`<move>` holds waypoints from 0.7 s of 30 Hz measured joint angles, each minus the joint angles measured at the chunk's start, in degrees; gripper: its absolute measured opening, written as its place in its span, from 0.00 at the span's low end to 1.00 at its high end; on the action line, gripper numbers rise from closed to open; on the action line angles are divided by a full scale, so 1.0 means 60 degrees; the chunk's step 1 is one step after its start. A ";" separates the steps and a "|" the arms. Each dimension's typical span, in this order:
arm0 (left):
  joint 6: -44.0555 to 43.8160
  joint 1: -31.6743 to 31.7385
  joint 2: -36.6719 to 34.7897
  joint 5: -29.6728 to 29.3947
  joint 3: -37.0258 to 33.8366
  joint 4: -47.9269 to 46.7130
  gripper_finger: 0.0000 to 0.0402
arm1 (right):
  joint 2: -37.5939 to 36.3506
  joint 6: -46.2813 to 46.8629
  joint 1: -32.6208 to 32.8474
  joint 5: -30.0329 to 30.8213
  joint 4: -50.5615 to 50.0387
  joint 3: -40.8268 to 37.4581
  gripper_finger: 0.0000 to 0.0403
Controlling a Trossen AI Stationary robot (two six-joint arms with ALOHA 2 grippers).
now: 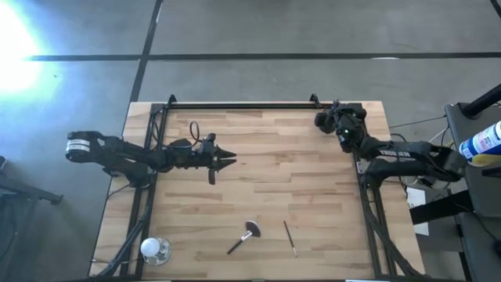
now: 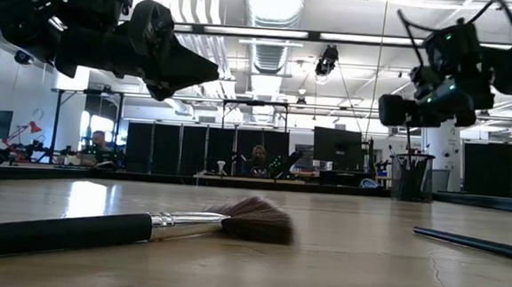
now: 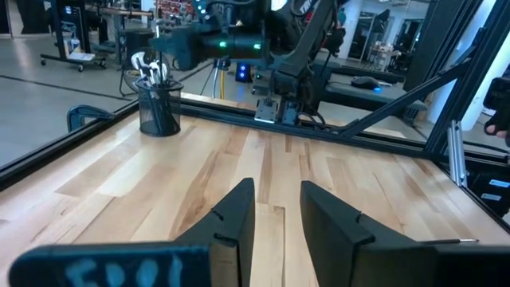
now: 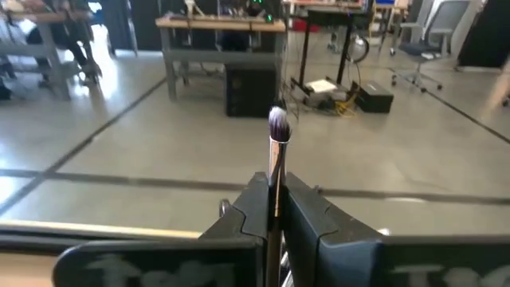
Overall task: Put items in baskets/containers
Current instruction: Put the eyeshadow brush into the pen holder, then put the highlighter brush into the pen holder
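Observation:
A fan brush [image 1: 247,233] [image 2: 251,219] and a thin dark brush [image 1: 290,237] [image 2: 481,244] lie flat on the table's near part. The dark cup [image 2: 411,177] [image 3: 159,110] stands near the far right corner with several brushes upright in it. My right gripper [image 4: 275,195] [image 2: 401,108] hovers above the cup, shut on a brush with a purple tip [image 4: 278,123]. My left gripper [image 3: 276,209] [image 1: 228,160] hangs open over the table's left middle, above the surface and touching nothing. My right gripper pinches a slim makeup brush between its two fingers, on the handle [image 4: 276,179] below the ferrule. The bristle end [image 4: 278,121] sticks out past the fingertips. The brush is upright, with its handle's lower end reaching down into the cup. The fingers hide part of the handle.
A clear rounded glass object [image 1: 155,249] sits at the near left corner. A black frame rail [image 1: 243,104] runs along the table's far edge, with side struts [image 3: 398,104] at the far right. Bare wood [image 1: 282,172] lies between the arms.

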 joint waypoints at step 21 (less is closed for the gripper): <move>-0.0082 -0.0004 0.0000 0.0006 0.0000 -0.0491 0.24 | 0.0291 0.1425 0.0389 -0.0022 -0.3999 0.1575 0.27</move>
